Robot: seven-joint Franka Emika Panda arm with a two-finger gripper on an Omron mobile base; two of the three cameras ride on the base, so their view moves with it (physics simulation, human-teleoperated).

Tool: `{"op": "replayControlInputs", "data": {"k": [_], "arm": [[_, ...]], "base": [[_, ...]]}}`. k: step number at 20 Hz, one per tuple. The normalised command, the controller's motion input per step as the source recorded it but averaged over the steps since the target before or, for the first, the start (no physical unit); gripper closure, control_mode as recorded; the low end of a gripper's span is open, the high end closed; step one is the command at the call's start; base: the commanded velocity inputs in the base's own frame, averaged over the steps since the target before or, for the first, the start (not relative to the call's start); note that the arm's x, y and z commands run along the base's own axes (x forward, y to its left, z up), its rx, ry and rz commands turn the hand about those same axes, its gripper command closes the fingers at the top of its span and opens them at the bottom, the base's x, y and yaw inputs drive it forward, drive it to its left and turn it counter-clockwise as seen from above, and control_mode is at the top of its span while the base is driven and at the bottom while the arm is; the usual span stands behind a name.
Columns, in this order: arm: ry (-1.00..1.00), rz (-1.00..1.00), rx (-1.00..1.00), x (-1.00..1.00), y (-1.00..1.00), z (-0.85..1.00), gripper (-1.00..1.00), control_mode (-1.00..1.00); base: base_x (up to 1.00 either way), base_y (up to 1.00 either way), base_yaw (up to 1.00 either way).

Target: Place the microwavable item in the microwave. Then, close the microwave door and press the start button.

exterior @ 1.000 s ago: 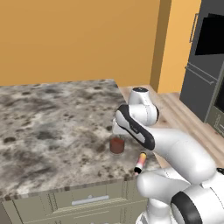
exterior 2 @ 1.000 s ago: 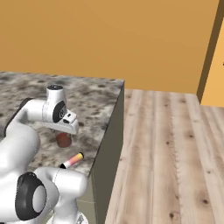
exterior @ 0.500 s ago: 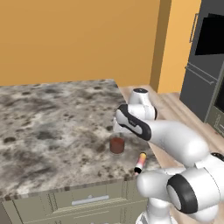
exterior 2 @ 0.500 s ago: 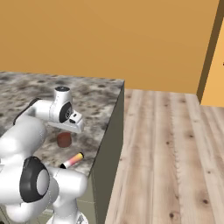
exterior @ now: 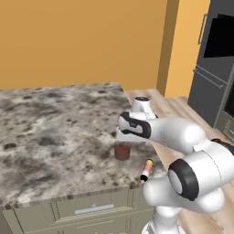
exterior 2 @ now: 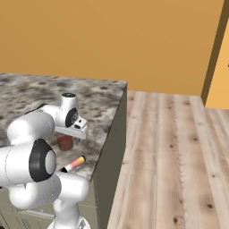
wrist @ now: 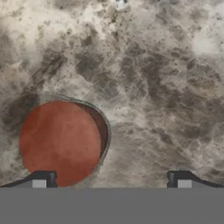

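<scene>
Reddish-brown cup (exterior: 121,151) stood upright on marbled surface (exterior: 50,123) near front right corner, just beside pink-yellow-black stick (exterior: 146,169). Tool (wrist: 111,180) hung directly above, pointed down, fingers (wrist: 41,179) spread wide, nothing pinched. In hand view cup sits off-centre under left finger, so that finger can go down inside cup to pinch its rim. Microwave door (exterior: 221,39) seen well apart, far right; grasp not yet made.

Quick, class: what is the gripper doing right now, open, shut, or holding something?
Gripper: open, holding nothing, fingertips spread wide above the counter; the reddish-brown cup sits off toward one fingertip, not between them.
</scene>
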Motion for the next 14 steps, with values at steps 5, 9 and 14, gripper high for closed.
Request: {"op": "replayControlInputs", "data": {"k": [5,9,14], "arm": [[0.10,-0.01,0.00,0.24,0.09,-0.40,-1.00,-1.00],[0.08,-0.02,0.00,0.21,0.08,-0.37,-1.00,-1.00],[0.04,-0.03,0.00,0.11,0.01,-0.26,-1.00,-1.00]], "base": [[0.00,0.00,0.00],[0.00,0.00,0.00],[0.00,0.00,0.00]]}}
